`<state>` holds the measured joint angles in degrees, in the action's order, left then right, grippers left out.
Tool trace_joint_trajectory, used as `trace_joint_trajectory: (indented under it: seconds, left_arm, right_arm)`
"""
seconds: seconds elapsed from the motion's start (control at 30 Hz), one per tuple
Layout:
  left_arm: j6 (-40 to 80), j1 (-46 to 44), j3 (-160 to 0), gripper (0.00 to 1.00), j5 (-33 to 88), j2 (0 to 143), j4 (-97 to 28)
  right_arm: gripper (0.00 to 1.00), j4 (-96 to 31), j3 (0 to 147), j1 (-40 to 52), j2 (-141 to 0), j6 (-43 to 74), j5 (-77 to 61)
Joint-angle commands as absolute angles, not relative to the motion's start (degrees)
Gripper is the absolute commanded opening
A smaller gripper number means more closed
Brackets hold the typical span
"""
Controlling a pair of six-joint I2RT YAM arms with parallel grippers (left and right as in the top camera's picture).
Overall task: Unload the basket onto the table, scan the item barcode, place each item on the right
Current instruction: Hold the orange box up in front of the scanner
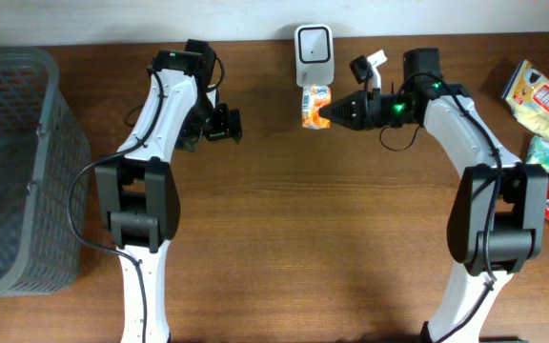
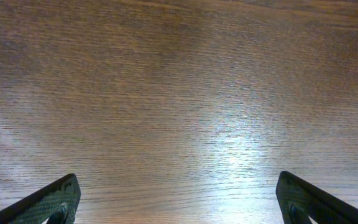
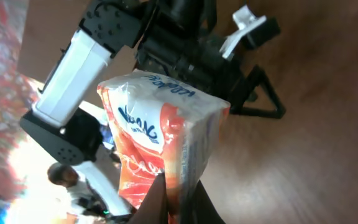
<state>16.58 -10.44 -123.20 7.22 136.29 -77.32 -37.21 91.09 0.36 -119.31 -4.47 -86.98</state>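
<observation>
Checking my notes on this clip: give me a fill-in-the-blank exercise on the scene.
The right gripper is shut on the ___ packet.
The left gripper is ___, holding nothing.
The packet is held close to the ___ scanner.
The grey basket stands on the robot's ___ side.
Answers: orange, open, white, left.

Overhead looks straight down on the table (image 1: pixel 284 238); left wrist faces it closely; right wrist looks leftward at the left arm (image 3: pixel 73 62).
</observation>
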Motion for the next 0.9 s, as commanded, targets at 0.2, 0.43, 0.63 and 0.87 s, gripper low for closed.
trace_joint_trajectory:
  seconds: [0.2, 0.43, 0.63, 0.87]
  left_arm:
    - [17.08, -10.48, -123.02, 0.99, 7.18, 135.31, -76.71]
    - [17.08, -10.48, -123.02, 0.99, 7.18, 135.31, -75.7]
    - [17.08, -10.48, -123.02, 0.99, 7.18, 135.31, -75.48]
    - [17.08, -10.48, -123.02, 0.99, 7.16, 135.31, -75.55]
  right_arm:
    - [0.04, -26.5, 91.92, -0.78, -118.76, -18.83, -88.95]
    - [0.04, -8.08, 94.87, 0.05, -118.76, 32.08, -50.5]
    - [0.04, -22.87, 105.25, 13.5, -118.8, 8.08, 17.47]
    - [0.04, -9.8, 105.25, 17.74, -126.56, -7.18, 26.57]
